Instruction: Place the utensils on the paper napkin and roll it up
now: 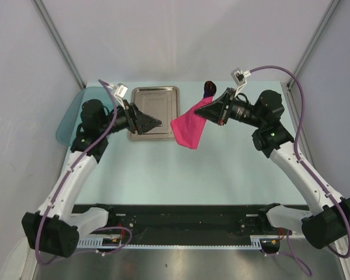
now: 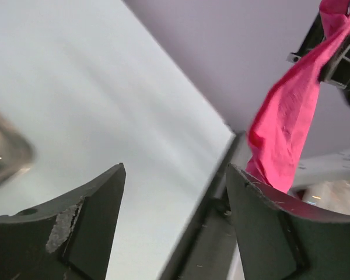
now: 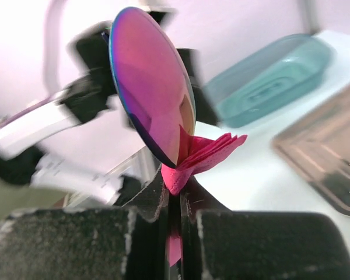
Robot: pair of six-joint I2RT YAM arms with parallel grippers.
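Top view, with both wrist views. The right gripper (image 1: 206, 111), at 1 o'clock from the table (image 1: 163, 172) centre, has its jaws pressed together on a bunched corner of the paper napkin (image 1: 188, 129). The spoon (image 3: 154, 96) is pinched in the same fold. Its glossy bowl stands out at 12 o'clock from the fingertips, and its handle is hidden. The rest of the napkin hangs free toward 7 o'clock, lifted off the table. The left gripper (image 2: 175, 201) points toward 3 o'clock above the near right corner of the steel tray (image 1: 154, 96). Its jaws are spread wide with nothing between them, and its fingers (image 2: 93, 219) are near the napkin's hanging edge but apart from it. The tray lies at 11 o'clock. The teal dish (image 1: 69, 119) sits at 9 o'clock, at the table's left edge.
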